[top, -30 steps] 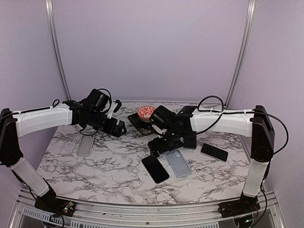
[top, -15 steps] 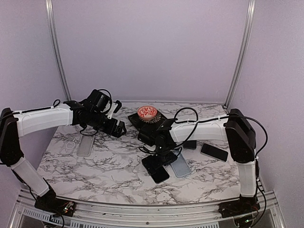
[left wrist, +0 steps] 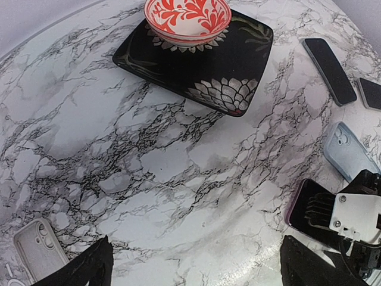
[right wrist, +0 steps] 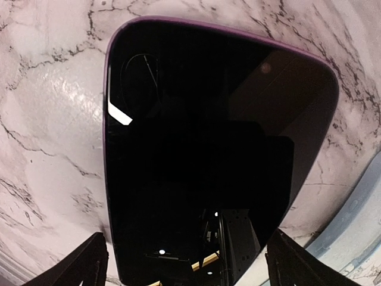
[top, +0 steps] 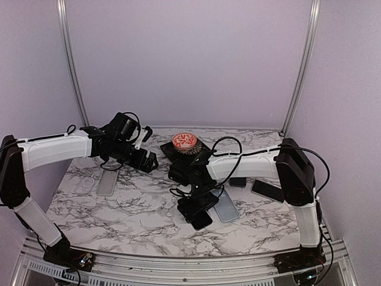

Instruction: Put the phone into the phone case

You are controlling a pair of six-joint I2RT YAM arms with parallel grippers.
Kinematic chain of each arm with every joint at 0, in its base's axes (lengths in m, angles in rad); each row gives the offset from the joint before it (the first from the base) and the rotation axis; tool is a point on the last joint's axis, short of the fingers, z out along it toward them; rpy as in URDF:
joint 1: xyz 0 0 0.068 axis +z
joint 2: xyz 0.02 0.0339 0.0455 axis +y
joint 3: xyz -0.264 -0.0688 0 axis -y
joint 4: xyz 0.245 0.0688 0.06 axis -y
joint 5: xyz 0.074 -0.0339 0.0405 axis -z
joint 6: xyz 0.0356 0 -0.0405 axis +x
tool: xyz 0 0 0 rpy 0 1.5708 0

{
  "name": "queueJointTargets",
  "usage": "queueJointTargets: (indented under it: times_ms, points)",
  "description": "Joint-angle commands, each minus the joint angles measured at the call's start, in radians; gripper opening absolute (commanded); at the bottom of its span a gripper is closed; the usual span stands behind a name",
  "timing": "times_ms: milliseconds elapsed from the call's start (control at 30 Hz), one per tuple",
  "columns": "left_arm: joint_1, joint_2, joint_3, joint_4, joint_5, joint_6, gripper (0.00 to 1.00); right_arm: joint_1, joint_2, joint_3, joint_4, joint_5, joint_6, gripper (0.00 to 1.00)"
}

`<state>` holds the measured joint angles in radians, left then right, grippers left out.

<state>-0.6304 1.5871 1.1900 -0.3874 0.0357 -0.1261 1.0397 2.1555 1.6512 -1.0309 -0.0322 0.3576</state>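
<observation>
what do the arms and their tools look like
The left arm and right arm have white boxy link covers between black joints. Loose black cables loop along each to the wrist. The left tool and right tool are black with dark fingers; the right one carries a small white plate with screws.

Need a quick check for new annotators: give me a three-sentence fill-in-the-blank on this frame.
The right gripper hangs open over a phone with a ___ edge. The red-and-white bowl sits on a ___ plate. In the top view, the light blue case lies on that phone's ___ side.
Missing words: purple; black; right.
</observation>
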Motion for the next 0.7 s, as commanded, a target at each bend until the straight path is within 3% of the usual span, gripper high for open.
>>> queueJointTargets:
  times_ms: [0, 133, 400, 667]
  points:
    - [0.004, 0.020, 0.005, -0.036, -0.007, 0.008, 0.99, 0.003, 0.044, 0.024, -0.008, 0.021, -0.014, 0.87]
    - [0.004, 0.017, 0.005, -0.036, -0.013, 0.011, 0.99, 0.003, 0.050, 0.007, -0.013, 0.028, -0.015, 0.86]
    - [0.003, 0.016, 0.006, -0.038, -0.005, 0.011, 0.99, 0.003, 0.047, 0.035, -0.020, 0.028, -0.009, 0.54]
    - [0.003, 0.022, 0.006, -0.038, 0.007, 0.011, 0.99, 0.005, -0.041, 0.038, 0.053, 0.055, -0.008, 0.42]
